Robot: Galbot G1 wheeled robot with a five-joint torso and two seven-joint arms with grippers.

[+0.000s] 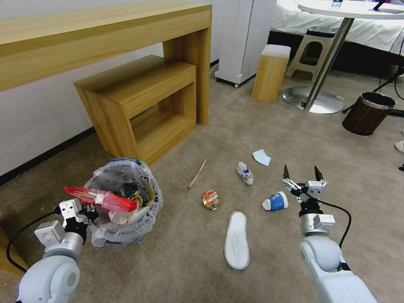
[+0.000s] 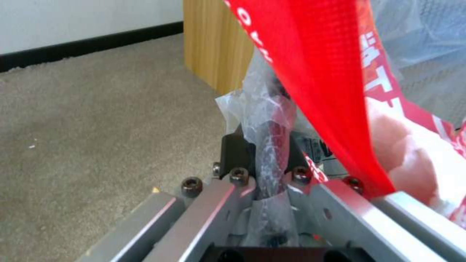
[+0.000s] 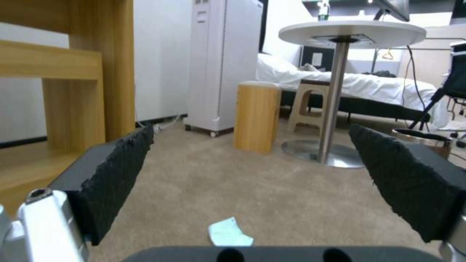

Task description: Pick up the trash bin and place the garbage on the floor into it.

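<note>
Left gripper (image 1: 86, 210) clamped on bin (image 1: 122, 202) rim + plastic liner, bin at near left on carpet, already stuffed w/ red wrapper (image 1: 101, 198). Right gripper (image 1: 304, 176) wide open, nothing in it, hovering just right of blue cup (image 1: 275, 201). Imo: drop low, pinch cup across body, keep bin steady + mouth up. Slipper (image 1: 236, 239), can (image 1: 211, 199), stick (image 1: 197, 173), blue paper (image 1: 261, 157) still on floor.

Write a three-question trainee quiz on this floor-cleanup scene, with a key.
1. True or false: the left gripper is clamped on the rim of the trash bin.
2. Which item lies closest to the right gripper: A the white slipper, B the blue paper cup, C the wooden stick?
3. Fill in: the right gripper's fingers are ____.

Key: 1 true; 2 B; 3 open.
</note>
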